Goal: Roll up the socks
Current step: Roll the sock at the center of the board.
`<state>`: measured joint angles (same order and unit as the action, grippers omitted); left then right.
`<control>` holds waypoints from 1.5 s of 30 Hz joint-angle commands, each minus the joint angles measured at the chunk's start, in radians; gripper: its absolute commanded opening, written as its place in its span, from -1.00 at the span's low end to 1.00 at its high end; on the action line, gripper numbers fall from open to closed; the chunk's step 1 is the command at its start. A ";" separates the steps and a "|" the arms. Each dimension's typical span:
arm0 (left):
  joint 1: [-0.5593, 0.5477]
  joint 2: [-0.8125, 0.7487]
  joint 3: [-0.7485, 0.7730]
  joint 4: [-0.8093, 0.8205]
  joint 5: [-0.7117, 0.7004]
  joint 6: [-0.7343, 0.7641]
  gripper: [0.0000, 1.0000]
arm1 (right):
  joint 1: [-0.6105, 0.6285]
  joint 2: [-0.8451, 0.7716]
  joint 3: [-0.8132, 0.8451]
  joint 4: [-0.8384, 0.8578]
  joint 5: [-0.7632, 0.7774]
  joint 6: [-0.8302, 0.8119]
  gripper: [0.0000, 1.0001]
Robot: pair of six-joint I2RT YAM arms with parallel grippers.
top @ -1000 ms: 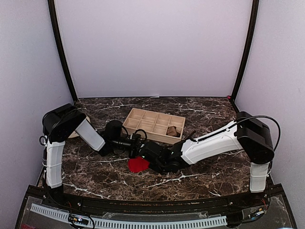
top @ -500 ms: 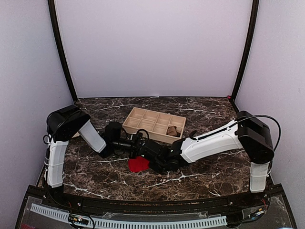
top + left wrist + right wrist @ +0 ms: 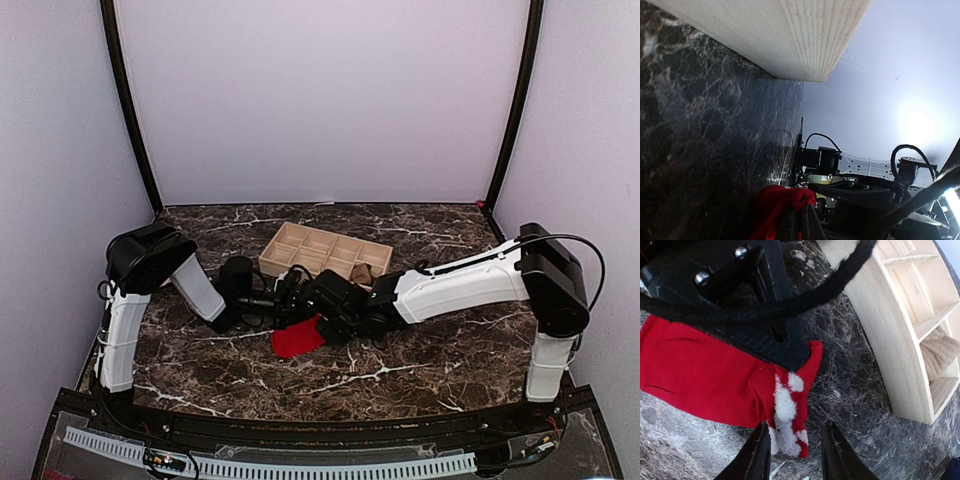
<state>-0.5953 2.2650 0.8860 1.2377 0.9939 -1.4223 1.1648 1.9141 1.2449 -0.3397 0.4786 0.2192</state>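
1. Two socks are in play. The red sock (image 3: 297, 340) lies flat on the desk (image 3: 440, 360), nearer the arm bases than anything else. One end is turned over and shows white lining. Judgement: the roll is barely begun.
2. Left jaws, on the left arm (image 3: 200, 285): clenched on the red sock's far edge, low against the desk. Judged purpose: to anchor the fabric so it does not slide during rolling.
3. Right jaws: released, nothing between them. The fingers (image 3: 759, 455) hover just beside the turned end, apparently placed to grip and roll it.
4. Beyond, the tray (image 3: 300, 243) holds the tan sock (image 3: 362, 272), bundled in a compartment at the tray's right end. Judged finished.
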 commanded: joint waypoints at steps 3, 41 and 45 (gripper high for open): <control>0.030 0.066 -0.013 -0.169 -0.015 0.099 -1.00 | -0.026 -0.083 -0.034 0.013 -0.064 0.066 -0.31; 0.060 0.226 0.019 0.230 0.183 -0.008 -1.00 | -0.258 -0.073 -0.568 1.103 -0.658 0.680 -0.02; 0.060 0.225 0.022 0.240 0.187 -0.016 -1.00 | -0.258 -0.044 -0.594 1.202 -0.675 0.733 -0.02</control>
<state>-0.5476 2.3989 0.9424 1.5711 1.1870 -1.4647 0.9131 1.8442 0.6777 0.6773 -0.1596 0.8722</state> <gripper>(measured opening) 0.038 0.492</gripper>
